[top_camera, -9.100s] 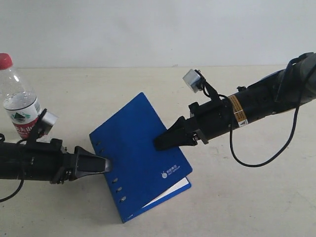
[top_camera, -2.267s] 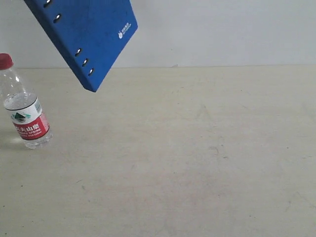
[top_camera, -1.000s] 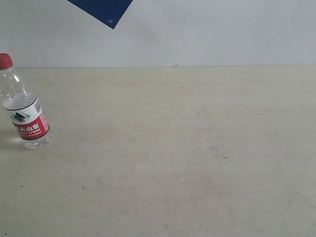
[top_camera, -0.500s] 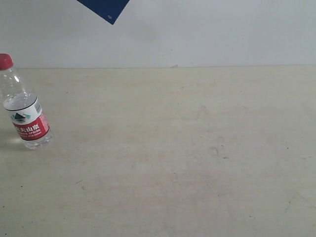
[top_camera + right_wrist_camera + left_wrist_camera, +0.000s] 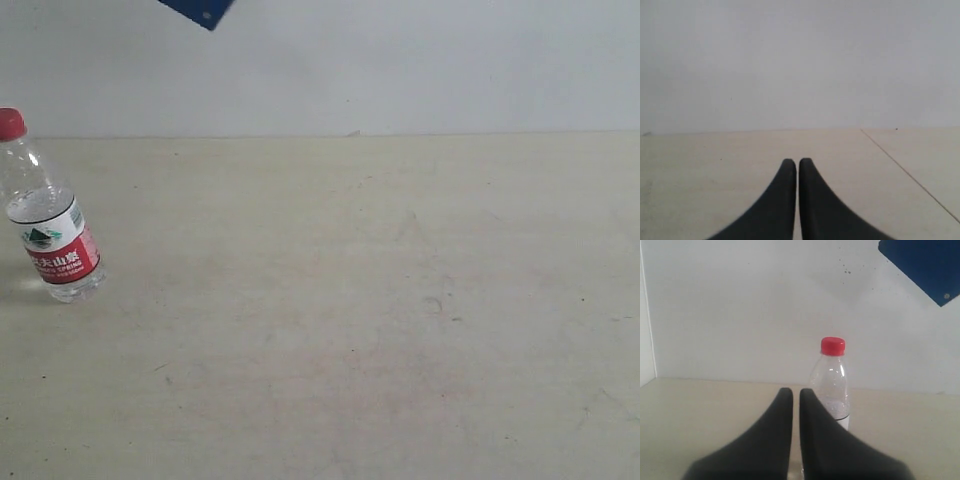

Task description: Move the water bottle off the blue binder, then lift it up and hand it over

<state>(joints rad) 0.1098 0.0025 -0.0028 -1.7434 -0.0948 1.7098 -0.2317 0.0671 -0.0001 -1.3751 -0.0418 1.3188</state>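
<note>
My left claw (image 5: 791, 391) and right claw (image 5: 797, 161) sit closed, empty; the water bottle (image 5: 50, 215) stands at frame left.

Plain white wall (image 5: 400, 60) behind a scuffed pale beige surface (image 5: 350, 300) in even light

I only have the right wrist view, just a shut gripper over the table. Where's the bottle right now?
Observer: The bottle stands upright on the table, at the left edge of the exterior view, with nothing touching it.
Operator: And the binder?
Observer: Only a blue corner of the binder shows, at the top of the exterior view, well above the table. What holds it is out of frame.
</note>
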